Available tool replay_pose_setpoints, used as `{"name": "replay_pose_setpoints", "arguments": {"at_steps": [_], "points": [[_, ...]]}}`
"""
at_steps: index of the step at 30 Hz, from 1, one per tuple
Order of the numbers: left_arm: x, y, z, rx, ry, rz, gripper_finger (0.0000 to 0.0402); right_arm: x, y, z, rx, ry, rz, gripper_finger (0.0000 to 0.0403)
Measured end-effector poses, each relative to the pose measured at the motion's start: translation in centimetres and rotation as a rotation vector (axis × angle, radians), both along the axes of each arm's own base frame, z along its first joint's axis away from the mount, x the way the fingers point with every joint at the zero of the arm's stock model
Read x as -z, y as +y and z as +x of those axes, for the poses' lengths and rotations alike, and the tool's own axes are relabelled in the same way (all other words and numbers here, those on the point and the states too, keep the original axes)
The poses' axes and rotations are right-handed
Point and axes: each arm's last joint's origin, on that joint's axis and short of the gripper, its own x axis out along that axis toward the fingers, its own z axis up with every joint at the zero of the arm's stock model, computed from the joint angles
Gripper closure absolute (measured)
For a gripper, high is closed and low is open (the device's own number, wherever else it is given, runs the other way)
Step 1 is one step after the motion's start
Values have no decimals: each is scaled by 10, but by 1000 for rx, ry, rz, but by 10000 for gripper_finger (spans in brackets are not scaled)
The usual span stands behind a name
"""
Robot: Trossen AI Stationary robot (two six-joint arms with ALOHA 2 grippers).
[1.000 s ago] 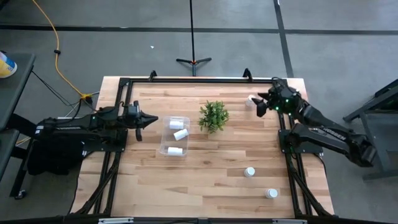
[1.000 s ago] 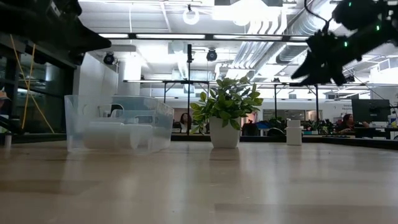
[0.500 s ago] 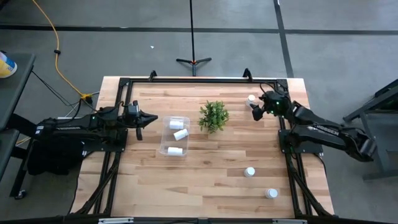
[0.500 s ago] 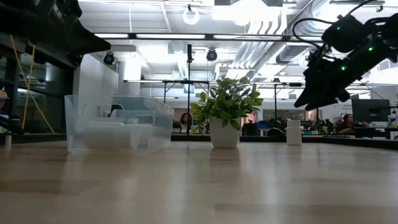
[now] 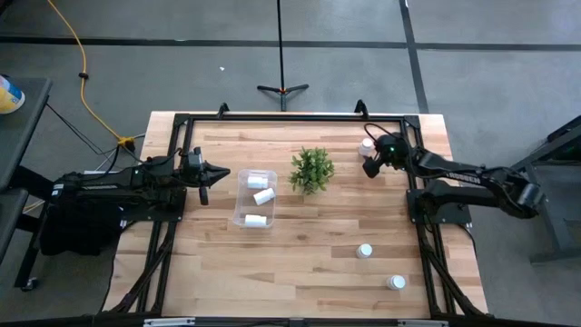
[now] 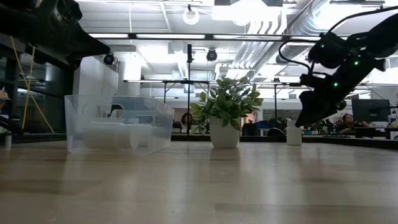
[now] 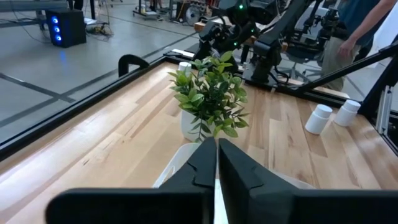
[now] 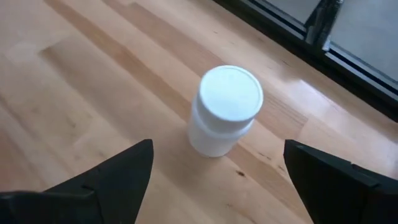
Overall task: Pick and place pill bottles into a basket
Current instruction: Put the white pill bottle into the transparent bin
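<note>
A white pill bottle stands upright on its base near the table's far right corner; it also shows in the high view and the low view. My right gripper is open just above and near side of it, one finger to each side, touching nothing. The clear basket holds three bottles lying on their sides. Two more bottles stand upright at the near right. My left gripper is shut and empty, left of the basket.
A small green plant in a white pot stands between the basket and the far right bottle. A black frame rail runs along the table's far edge, close behind that bottle. Bare wood lies across the table's near half.
My right gripper has come down toward the upright bottle at the far right and shifted a little toward the table's left and near edges. The bottle has stayed in place. My left arm has kept still.
</note>
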Motion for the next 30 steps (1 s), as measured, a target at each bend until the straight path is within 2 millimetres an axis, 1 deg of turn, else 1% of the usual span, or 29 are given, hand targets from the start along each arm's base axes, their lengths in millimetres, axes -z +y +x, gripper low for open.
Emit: {"name": "replay_pose_setpoints", "arguments": {"at_steps": [2, 3, 7, 10, 15, 17, 21, 22, 25, 28, 30], "points": [[0, 0, 0, -1, 0, 0, 343, 3, -2, 2, 25, 1, 3, 53], [0, 0, 0, -1, 1, 0, 348, 4, -4, 3, 33, -4, 3, 54], [1, 0, 0, -1, 11, -1, 381, 9, -8, 9, 34, -15, 3, 53], [1, 0, 0, -1, 9, -1, 380, 13, -11, 13, 38, -32, 10, 53], [1, 0, 0, -11, 9, -3, 341, 20, -16, 17, 81, -46, 12, 53], [1, 0, 0, -13, 9, -3, 343, 22, -17, 18, 95, -43, 8, 53], [2, 0, 0, -13, 16, -3, 379, 26, -20, 20, 113, -43, 8, 55], [2, 0, 0, -13, 19, -4, 381, 27, -20, 21, 113, -44, 9, 56], [3, 0, -1, -15, 24, -13, 378, 28, -22, 23, 123, -66, 9, 56], [3, 0, -1, -16, 26, -21, 353, 31, -24, 24, 149, -87, 10, 56], [3, 0, -1, -16, 26, -21, 347, 33, -26, 24, 160, -82, 17, 56]]}}
